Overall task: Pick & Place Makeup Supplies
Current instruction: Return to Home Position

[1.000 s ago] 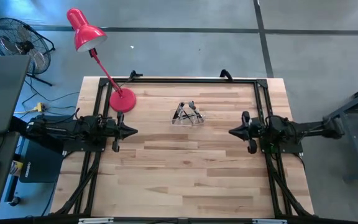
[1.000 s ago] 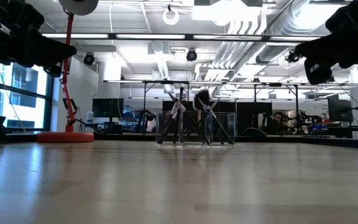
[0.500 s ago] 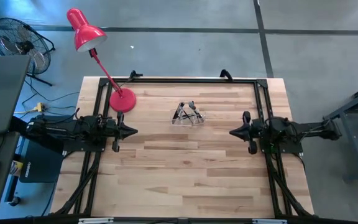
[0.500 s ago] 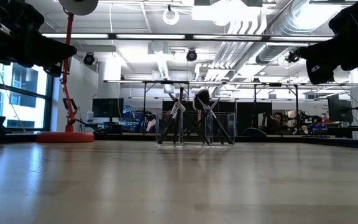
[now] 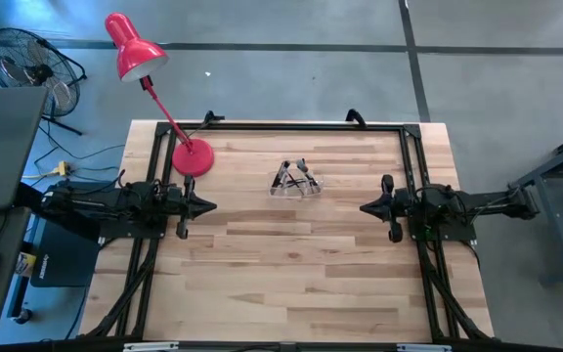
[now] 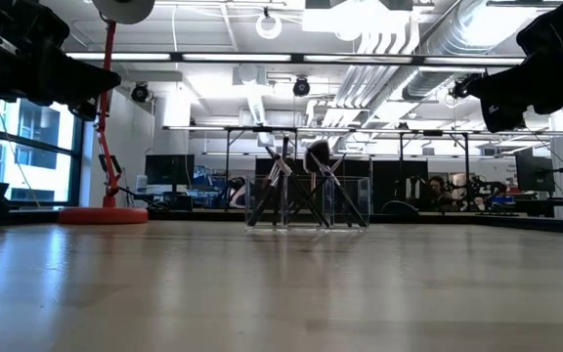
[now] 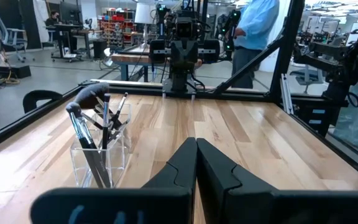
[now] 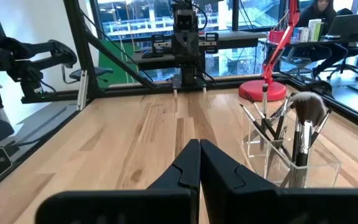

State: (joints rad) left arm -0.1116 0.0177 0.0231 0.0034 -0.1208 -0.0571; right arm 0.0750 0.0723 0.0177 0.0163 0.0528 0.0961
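Here's the left claw [image 5: 210,206] pinched together at the left side of the desk [image 5: 291,279], right claw [image 5: 365,207] pinched together opposite. Between them, toward the back, the makeup brushes [image 5: 295,174] stand tilted in the clear holder [image 5: 283,192].

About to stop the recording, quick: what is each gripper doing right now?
Left gripper: shut, holding nothing, raised over the left side of the table.
Right gripper: shut, holding nothing, raised over the right side.

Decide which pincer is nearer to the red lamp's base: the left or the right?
Left. The left pincer is close beside the lamp base. The right pincer is across the table, beyond the clear holder.
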